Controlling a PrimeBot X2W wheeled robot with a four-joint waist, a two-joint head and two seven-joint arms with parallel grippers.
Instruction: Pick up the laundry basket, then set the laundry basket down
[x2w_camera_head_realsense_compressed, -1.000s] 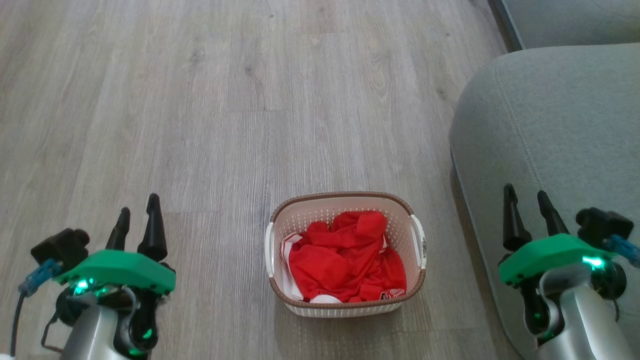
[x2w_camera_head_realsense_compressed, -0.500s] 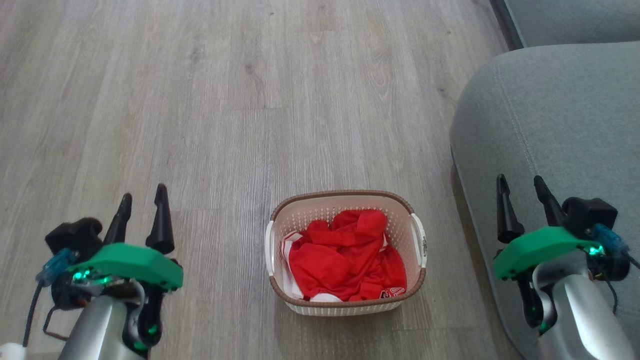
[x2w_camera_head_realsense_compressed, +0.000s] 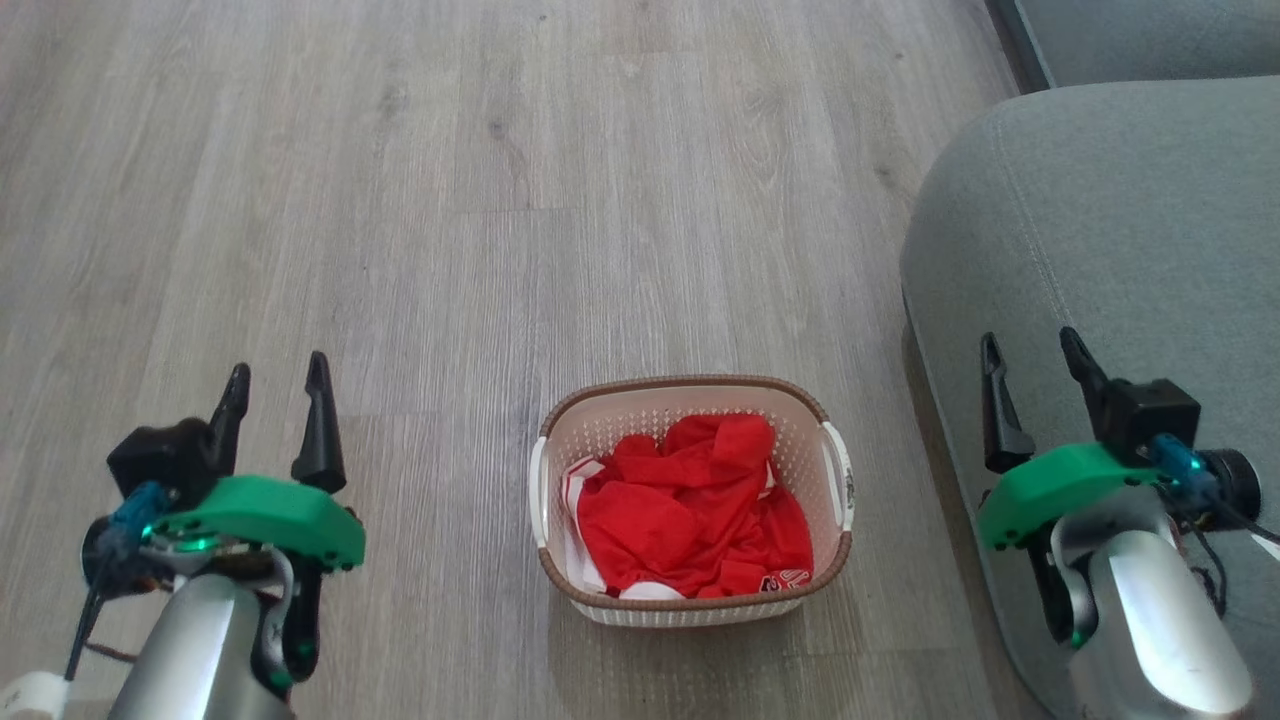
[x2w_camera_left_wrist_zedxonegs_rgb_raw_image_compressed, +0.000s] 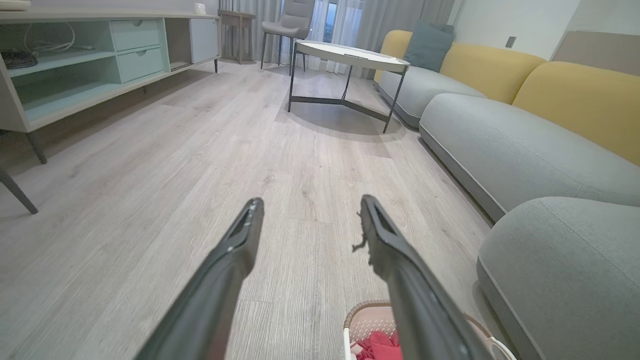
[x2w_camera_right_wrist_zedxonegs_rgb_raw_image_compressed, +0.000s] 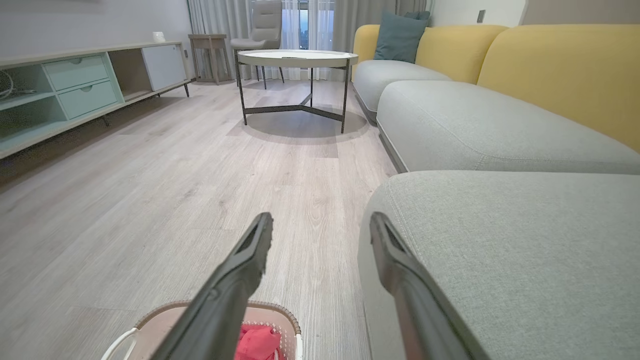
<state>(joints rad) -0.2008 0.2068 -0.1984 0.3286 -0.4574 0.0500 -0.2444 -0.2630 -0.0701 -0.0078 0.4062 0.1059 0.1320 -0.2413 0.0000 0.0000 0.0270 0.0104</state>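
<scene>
The laundry basket (x2w_camera_head_realsense_compressed: 690, 400), cream perforated plastic with a brown rim and white side handles, stands on the wooden floor with red-and-white clothing (x2w_camera_head_realsense_compressed: 690, 510) inside. Its rim also shows at the bottom of the left wrist view (x2w_camera_left_wrist_zedxonegs_rgb_raw_image_compressed: 367, 312) and of the right wrist view (x2w_camera_right_wrist_zedxonegs_rgb_raw_image_compressed: 272, 307). My left gripper (x2w_camera_head_realsense_compressed: 277, 375) hangs open well to the basket's left, holding nothing. My right gripper (x2w_camera_head_realsense_compressed: 1030, 345) is open to the basket's right, over the sofa's edge, also holding nothing. Neither gripper touches the basket.
A grey sofa cushion (x2w_camera_head_realsense_compressed: 1120, 230) stands close on the basket's right. Farther off are a round coffee table (x2w_camera_left_wrist_zedxonegs_rgb_raw_image_compressed: 350, 55), yellow-backed sofa sections (x2w_camera_right_wrist_zedxonegs_rgb_raw_image_compressed: 550, 70), a low cabinet (x2w_camera_left_wrist_zedxonegs_rgb_raw_image_compressed: 75, 65) along the left wall and a chair (x2w_camera_left_wrist_zedxonegs_rgb_raw_image_compressed: 292, 25).
Both grippers have risen and moved forward a little, their fingers staying wide open. The basket has stayed in place on the floor.
</scene>
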